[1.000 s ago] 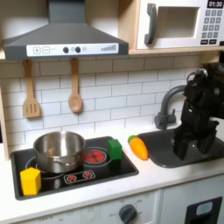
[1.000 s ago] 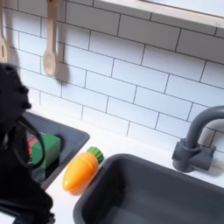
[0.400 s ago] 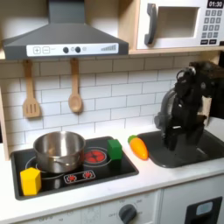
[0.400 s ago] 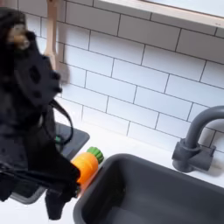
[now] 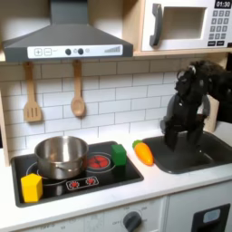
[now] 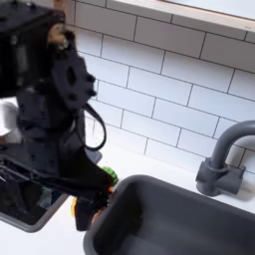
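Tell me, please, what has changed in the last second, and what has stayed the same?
The black gripper moved toward the first exterior view's left, from over the dark grey sink to its left edge, close to the orange plastic carrot. It took hold of nothing. The carrot, the steel pot and the yellow block kept their places.

My hand hangs over the sink at the worktop's right end, in the first exterior view. The carrot lies on the worktop just beside the sink's left rim. Left of it sits the stove, carrying the pot. The faucet stands behind the sink.
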Controlling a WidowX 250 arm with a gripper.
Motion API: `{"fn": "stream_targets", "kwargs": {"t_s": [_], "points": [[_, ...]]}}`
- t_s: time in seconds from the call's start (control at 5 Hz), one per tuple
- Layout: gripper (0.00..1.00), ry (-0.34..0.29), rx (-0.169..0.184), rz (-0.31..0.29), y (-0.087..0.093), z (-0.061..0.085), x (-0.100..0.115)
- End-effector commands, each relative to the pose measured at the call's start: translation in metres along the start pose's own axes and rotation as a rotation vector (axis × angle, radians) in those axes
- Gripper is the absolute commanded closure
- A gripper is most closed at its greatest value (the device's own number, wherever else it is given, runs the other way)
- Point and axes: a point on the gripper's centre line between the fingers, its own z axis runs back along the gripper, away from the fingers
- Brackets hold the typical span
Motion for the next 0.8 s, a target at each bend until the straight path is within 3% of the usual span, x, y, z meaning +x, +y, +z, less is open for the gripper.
{"fn": "stream_targets", "kwargs": {"t_s": [0.0,0.6], "points": [[0.00,0.001,0.036,0.007,0.001,-0.008,0.025],[0.00,0.018,0.033,-0.007,-0.001,-0.037,0.062]]}}
